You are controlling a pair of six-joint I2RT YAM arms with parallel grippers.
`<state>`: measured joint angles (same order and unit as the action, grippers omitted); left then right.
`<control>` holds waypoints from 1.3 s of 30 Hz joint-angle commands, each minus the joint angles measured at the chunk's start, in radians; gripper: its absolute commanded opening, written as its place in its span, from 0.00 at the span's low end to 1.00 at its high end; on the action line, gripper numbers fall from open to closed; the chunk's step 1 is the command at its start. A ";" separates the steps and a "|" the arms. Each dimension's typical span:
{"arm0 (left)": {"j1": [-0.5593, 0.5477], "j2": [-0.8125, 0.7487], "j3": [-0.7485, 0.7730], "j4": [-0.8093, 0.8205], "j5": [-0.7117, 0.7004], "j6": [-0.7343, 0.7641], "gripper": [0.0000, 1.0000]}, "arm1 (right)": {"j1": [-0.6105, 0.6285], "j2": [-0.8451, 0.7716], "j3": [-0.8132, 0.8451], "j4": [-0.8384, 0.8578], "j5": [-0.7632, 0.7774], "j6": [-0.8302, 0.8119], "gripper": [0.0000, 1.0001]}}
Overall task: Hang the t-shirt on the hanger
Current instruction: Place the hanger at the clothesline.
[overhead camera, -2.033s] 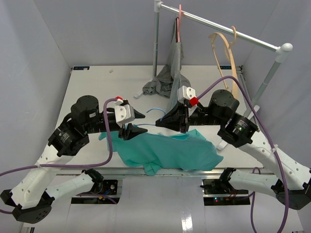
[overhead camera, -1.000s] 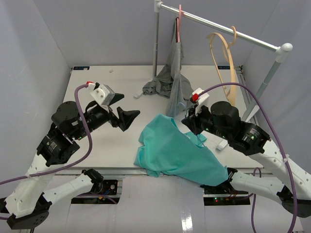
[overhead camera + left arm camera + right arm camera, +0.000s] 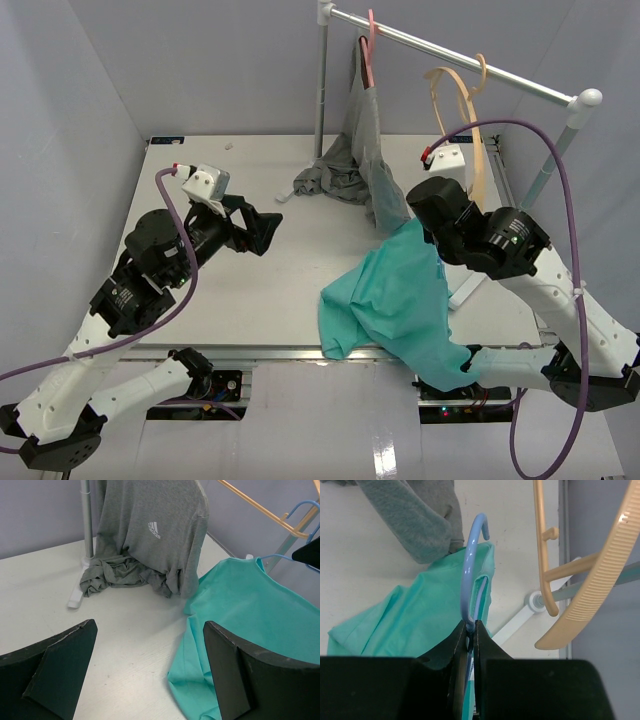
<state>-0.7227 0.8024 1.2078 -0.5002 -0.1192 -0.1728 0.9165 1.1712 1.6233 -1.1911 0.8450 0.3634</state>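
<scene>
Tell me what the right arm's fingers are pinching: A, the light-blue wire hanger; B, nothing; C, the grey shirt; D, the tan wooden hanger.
A: the right wrist view shows the right fingers shut on the hanger just below its hook, above the t-shirt.

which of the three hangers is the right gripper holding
The light-blue wire hanger, pinched below its hook by the right gripper. The pink hanger and tan hanger both hang on the rail, untouched.
</scene>
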 commanded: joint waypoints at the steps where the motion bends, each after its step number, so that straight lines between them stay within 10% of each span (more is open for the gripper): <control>1: -0.001 0.006 -0.008 0.005 0.009 -0.014 0.98 | -0.002 0.028 0.055 0.079 0.088 -0.066 0.08; 9: -0.001 -0.001 -0.021 0.013 0.008 -0.015 0.98 | -0.002 0.048 -0.037 0.628 -0.192 -0.543 0.08; 16: -0.001 -0.016 -0.048 0.024 -0.006 -0.007 0.98 | -0.004 0.074 0.037 0.613 -0.291 -0.521 0.08; 24: -0.001 -0.022 -0.087 0.077 -0.052 -0.043 0.98 | -0.026 0.207 0.259 0.628 0.025 -0.540 0.08; 39: 0.000 -0.087 -0.195 0.096 -0.036 -0.028 0.98 | -0.127 0.536 0.572 0.777 0.174 -0.525 0.08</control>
<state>-0.7230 0.7490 1.0349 -0.4204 -0.1561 -0.2066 0.8127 1.6866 2.1304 -0.5548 0.9451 -0.1617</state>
